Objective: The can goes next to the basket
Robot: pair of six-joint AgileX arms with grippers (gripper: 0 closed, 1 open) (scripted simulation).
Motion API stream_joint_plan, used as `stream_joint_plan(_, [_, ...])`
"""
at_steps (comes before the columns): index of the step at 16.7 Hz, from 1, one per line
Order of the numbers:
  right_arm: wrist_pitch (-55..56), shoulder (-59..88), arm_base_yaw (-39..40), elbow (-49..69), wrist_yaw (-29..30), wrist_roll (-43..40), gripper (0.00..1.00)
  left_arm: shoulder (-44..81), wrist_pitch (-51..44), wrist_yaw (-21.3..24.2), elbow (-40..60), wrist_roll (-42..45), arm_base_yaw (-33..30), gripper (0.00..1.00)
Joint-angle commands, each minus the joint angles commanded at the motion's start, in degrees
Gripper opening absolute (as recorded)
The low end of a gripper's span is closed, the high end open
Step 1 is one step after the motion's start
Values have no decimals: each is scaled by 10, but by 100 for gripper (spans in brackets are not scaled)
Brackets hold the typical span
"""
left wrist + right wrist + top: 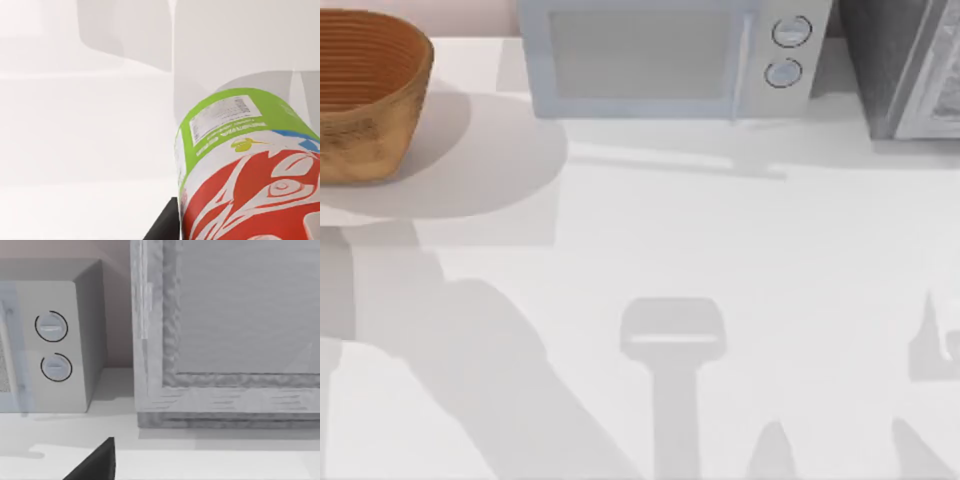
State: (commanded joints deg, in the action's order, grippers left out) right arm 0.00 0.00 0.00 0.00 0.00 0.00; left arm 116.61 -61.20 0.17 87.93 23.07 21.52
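White worktop (740, 260) spans top view. Grey-white box microwave (670, 55) with two round dials at back centre; grey framed appliance (910, 65) at back right. Round orange-brown woven wicker basket (365, 95) at back left corner. Red, white, green drink can (245, 170) close before left wrist camera, above worktop; dark left finger (162, 225) beside it. Jaws' state: cannot tell, either arm.

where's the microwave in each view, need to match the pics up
top view: microwave at the table's back edge, middle.
right wrist view: microwave beside the grey cabinet, dials facing the camera.
left wrist view: the can, close up.
Shared landmark: the white table.
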Motion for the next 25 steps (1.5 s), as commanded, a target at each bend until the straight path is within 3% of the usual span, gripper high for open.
stream_joint_plan(1, [0, 0, 0, 0, 0, 0, 100, 0, 0, 0, 0, 0, 0, 0])
stream_joint_plan(14, [0, 0, 0, 0, 0, 0, 100, 0, 0, 0, 0, 0, 0, 98])
stream_joint_plan(25, [0, 0, 0, 0, 0, 0, 100, -2, -9, 1, 8, 0, -1, 100])
